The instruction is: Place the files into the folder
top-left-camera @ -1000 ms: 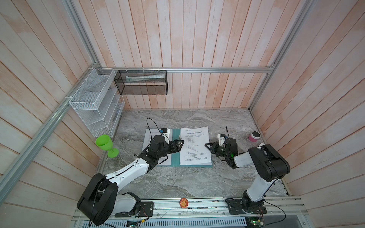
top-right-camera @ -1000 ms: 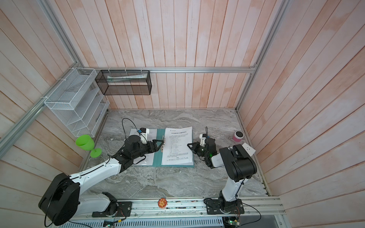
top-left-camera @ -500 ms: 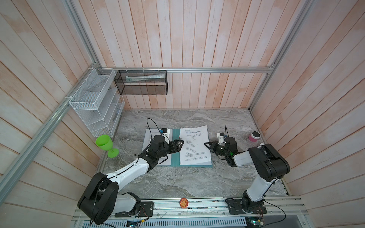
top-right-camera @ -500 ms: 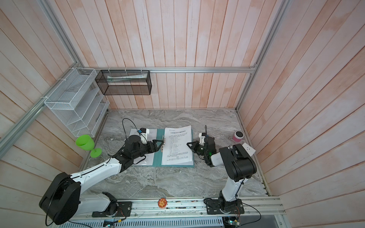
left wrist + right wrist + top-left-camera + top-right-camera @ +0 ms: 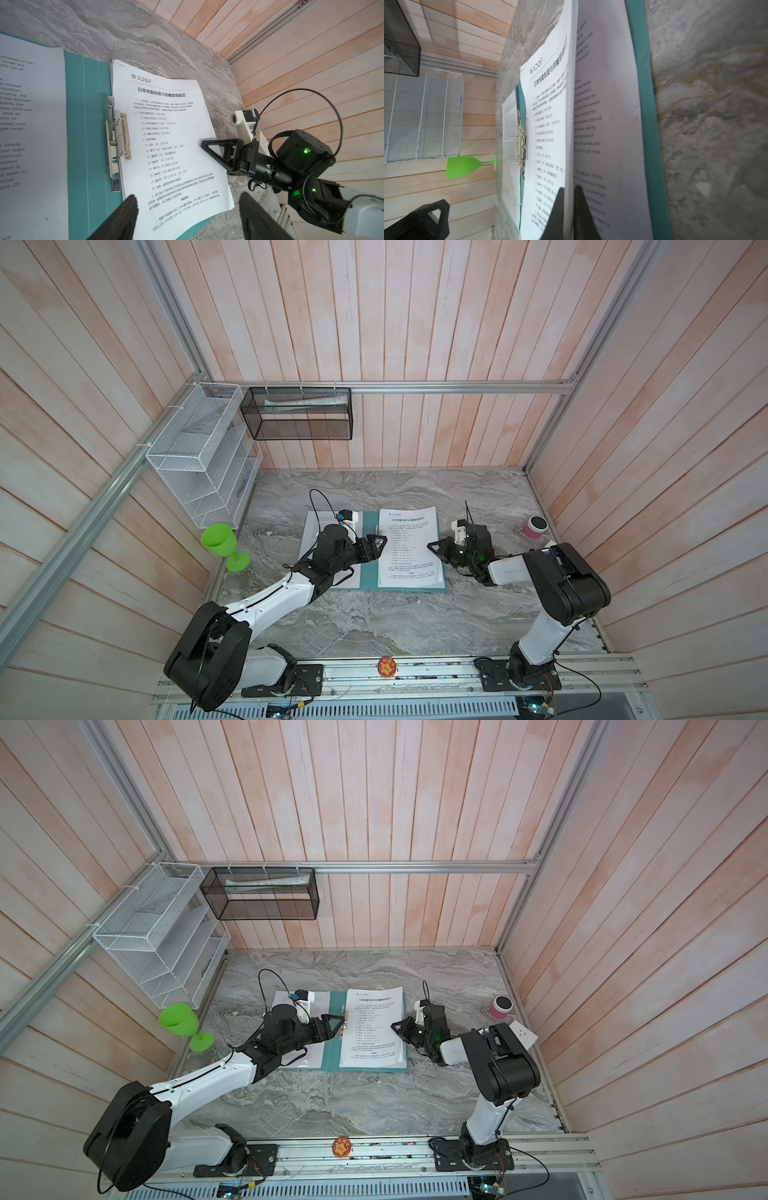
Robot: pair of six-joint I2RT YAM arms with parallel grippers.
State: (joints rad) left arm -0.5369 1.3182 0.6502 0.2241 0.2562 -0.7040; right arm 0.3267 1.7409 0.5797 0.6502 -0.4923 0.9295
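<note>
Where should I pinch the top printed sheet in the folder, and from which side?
Pinch the top sheet by its long outer edge, coming from the right, opposite the clip. That edge lifts off the page beneath, leaving room for a finger; the right gripper straddles it.

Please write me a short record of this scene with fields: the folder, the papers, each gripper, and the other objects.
folder: teal, lying open on the table, metal clip at the spine
files: top sheet on the right half; left sheet on the other half
left gripper: jaws open, over the spine, holding nothing
right gripper: jaws shut on the top sheet's edge
others: green goblet left of the folder, pink cup to the right
</note>
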